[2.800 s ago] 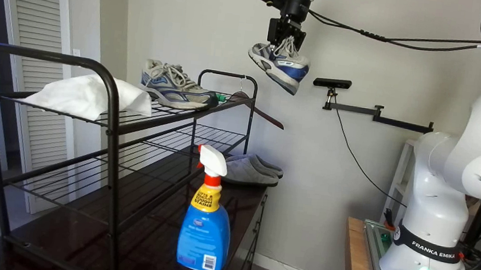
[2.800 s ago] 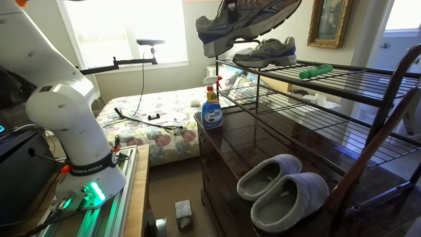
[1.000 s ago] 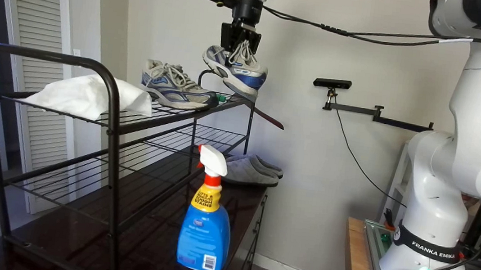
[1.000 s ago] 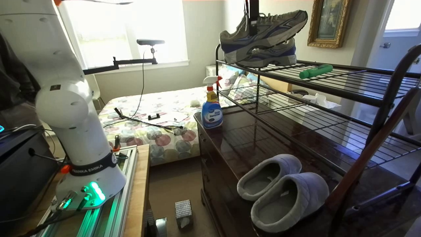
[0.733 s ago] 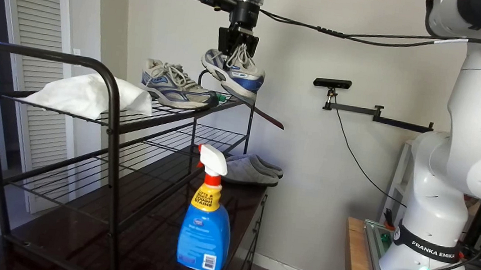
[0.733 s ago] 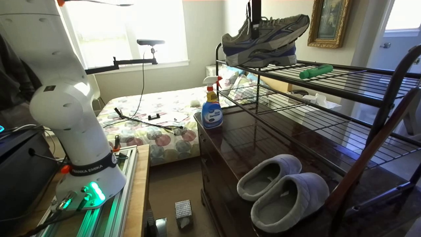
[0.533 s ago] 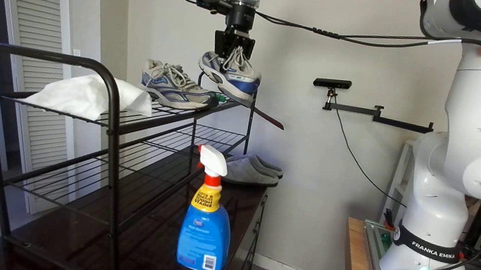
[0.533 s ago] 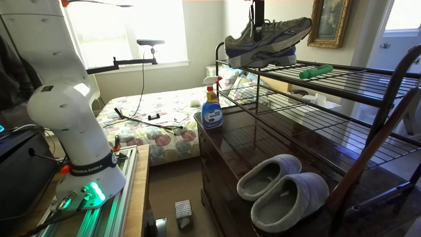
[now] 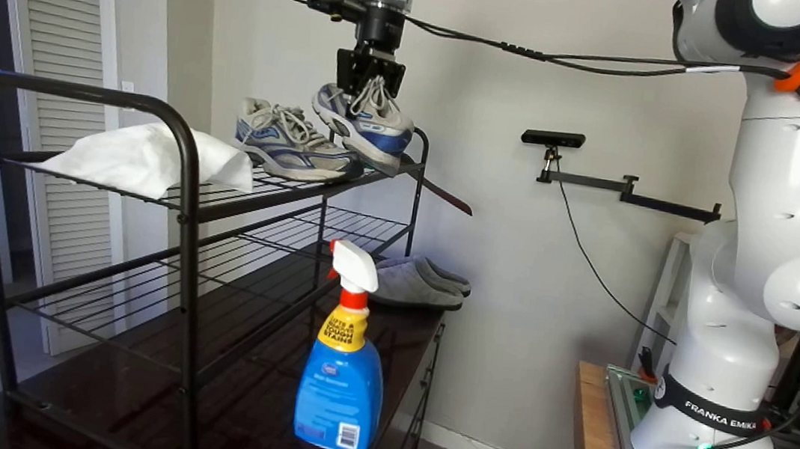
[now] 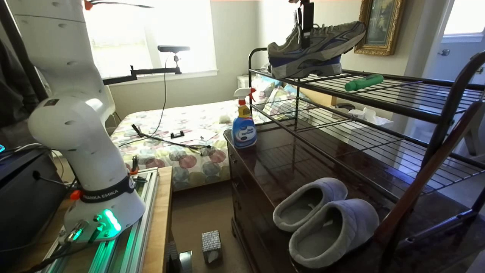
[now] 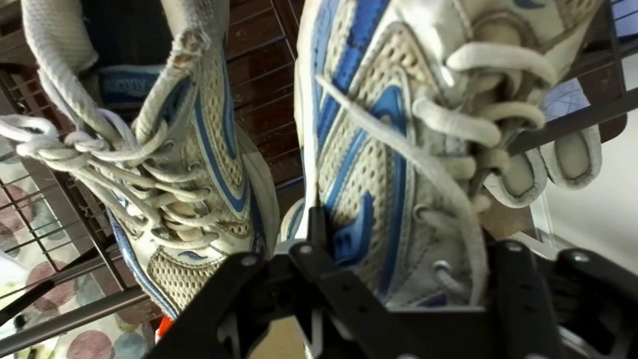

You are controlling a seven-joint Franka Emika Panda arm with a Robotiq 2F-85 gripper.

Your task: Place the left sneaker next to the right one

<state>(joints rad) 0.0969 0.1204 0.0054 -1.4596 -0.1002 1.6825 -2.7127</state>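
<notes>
My gripper (image 9: pixel 365 91) is shut on a white, grey and blue sneaker (image 9: pixel 388 131), one finger inside or over its laces side being hidden. The held sneaker is tilted, heel low and toe raised, above the top shelf's end; it also shows in an exterior view (image 10: pixel 333 42) and in the wrist view (image 11: pixel 369 149). A matching sneaker (image 9: pixel 288 145) stands upright on the top shelf. It is mostly behind the held one in an exterior view (image 10: pixel 329 68) and lies beside it in the wrist view (image 11: pixel 214 144). Their toes point opposite ways.
The black wire rack (image 9: pixel 262 209) stands on a dark dresser (image 10: pixel 280 159). A white cloth (image 9: pixel 151 160) and a green tube (image 10: pixel 364 82) lie on the top shelf. A spray bottle (image 9: pixel 341 398) and grey slippers (image 10: pixel 333 231) stand on the dresser; a hanger (image 9: pixel 444 198) hangs at the rack's end.
My gripper has carried the held sneaker down and towards the standing sneaker, over the end of the top shelf. The standing sneaker has not moved.
</notes>
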